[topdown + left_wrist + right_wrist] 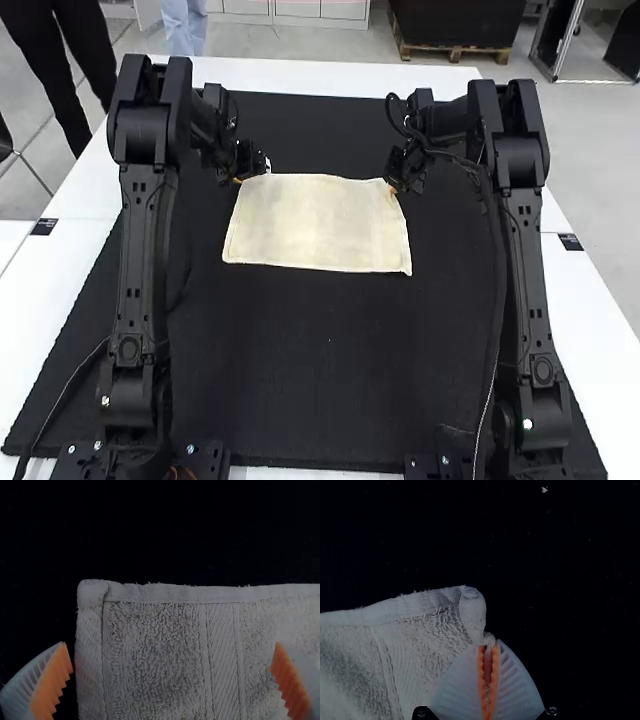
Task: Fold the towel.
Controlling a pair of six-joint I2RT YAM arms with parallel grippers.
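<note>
Spans white table with black mat; carries cream terry towel laid out smooth past mat's center. Pinches towel edge near far right corner with right gripper. Holds left gripper spread at far left corner.

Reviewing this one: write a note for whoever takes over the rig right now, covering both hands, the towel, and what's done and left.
Left hand: open at the far left corner of the cream, rectangular terry towel, not gripping.
Right hand: shut on the towel's edge by the far right corner.
Towel: lying flat on the black mat between the arms.
Done: right side gripped; I can't tell whether any fold is already in.
Left: probably grip the left corner, then bring the far edge over the near one.
</note>
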